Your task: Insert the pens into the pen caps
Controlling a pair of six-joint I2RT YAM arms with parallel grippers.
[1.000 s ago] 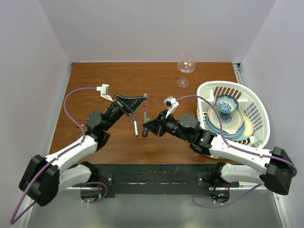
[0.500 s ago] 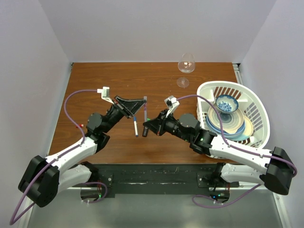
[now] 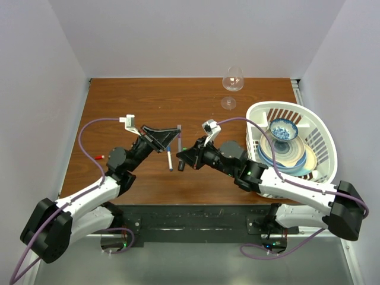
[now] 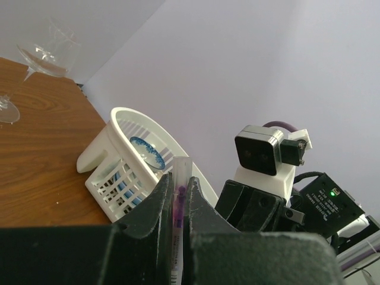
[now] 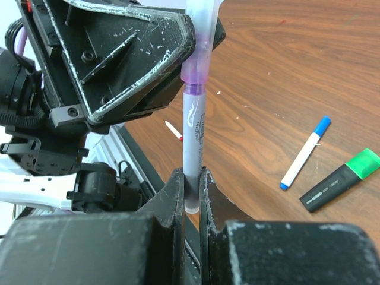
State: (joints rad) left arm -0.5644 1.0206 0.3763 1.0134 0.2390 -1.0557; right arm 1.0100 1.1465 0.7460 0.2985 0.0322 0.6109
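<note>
Left claw pinches pale cap; right claw pinches grey pen, tip entering cap. Risk: off-axis push jams it, pen slips.

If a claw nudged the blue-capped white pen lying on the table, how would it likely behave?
The blue-capped pen looks slim and round, so it would probably roll on the smooth table. It seems rigid and light, likely easy to lift.

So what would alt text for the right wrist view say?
A thin grey pen stands clamped in the right arm's jaws, its purple end inside a pale cap held by the left arm's jaws. On the wooden table behind lie a blue-capped white pen and a green-capped marker.
</note>
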